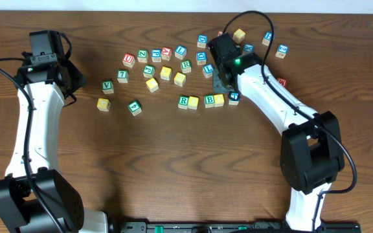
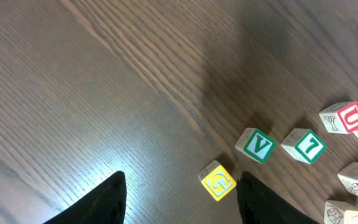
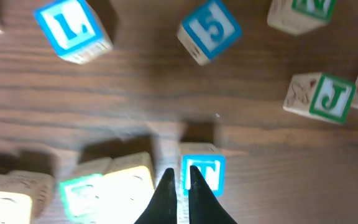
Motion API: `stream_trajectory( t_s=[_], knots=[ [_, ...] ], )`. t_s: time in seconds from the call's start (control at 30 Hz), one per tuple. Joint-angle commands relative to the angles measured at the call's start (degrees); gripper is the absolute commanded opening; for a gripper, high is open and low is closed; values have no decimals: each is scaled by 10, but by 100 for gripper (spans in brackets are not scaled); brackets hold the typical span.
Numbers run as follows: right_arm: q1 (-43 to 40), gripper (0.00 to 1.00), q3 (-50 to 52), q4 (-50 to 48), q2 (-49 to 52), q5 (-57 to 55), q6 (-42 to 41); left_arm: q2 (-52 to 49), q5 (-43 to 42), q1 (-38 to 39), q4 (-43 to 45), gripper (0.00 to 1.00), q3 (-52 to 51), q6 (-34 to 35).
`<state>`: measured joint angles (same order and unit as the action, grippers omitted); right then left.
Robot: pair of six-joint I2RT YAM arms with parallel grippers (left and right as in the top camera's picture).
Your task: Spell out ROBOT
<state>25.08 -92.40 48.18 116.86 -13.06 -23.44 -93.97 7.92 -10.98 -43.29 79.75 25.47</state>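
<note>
The ROBOT row lies mid-table: green R [image 1: 183, 101], yellow cube [image 1: 193, 101], green B [image 1: 209, 100], second yellow cube [image 1: 219, 99], blue T [image 1: 234, 98]. My right gripper [image 1: 226, 87] hovers just behind the row's right end. In the right wrist view it [image 3: 179, 173] is shut with nothing between its fingers. Its tips point at the gap between the yellow cube [image 3: 129, 186] and the T [image 3: 204, 171]. My left gripper [image 1: 75, 81] is far left. It [image 2: 180, 186] stands open above bare wood, with a yellow G cube [image 2: 218, 182] just inside its right finger.
Loose letter cubes are scattered behind the row [image 1: 164, 61] and at the back right [image 1: 274, 42]. Green V [image 1: 107, 86], green 7 [image 1: 122, 76], yellow G [image 1: 103, 103] and another green cube [image 1: 135, 107] lie left of the row. Blue L [image 3: 72, 26] and 5 [image 3: 209, 31] sit beyond my right fingers.
</note>
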Motion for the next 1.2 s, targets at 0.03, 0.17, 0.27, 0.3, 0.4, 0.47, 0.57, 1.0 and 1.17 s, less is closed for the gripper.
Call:
stream_trajectory(
  t_s=[0.03,0.17,0.27,0.3,0.4,0.47,0.57,1.0,1.17],
  knots=[
    [-29,3,19,16,5,2,3,-7,11,-1,-2,57,0,1],
    [-43,4,38,12,5,2,3,-7,11,-1,-2,56,0,1],
    [-47,4,60,-9,5,2,3,-7,11,-1,-2,56,0,1],
    [-47,4,67,-16,5,2,3,-7,11,-1,-2,57,0,1],
    [-49,4,89,-44,5,2,3,-7,11,-1,-2,56,0,1],
    [-49,4,104,-66,5,2,3,-7,11,-1,-2,56,0,1],
    [-49,4,123,-98,5,2,3,-7,11,-1,-2,56,0,1],
    [-51,5,125,-123,5,45,79,-7,11,-1,-2,56,0,1],
    [-51,6,125,-130,5,57,100,-7,11,-1,-2,56,0,1]
  ],
)
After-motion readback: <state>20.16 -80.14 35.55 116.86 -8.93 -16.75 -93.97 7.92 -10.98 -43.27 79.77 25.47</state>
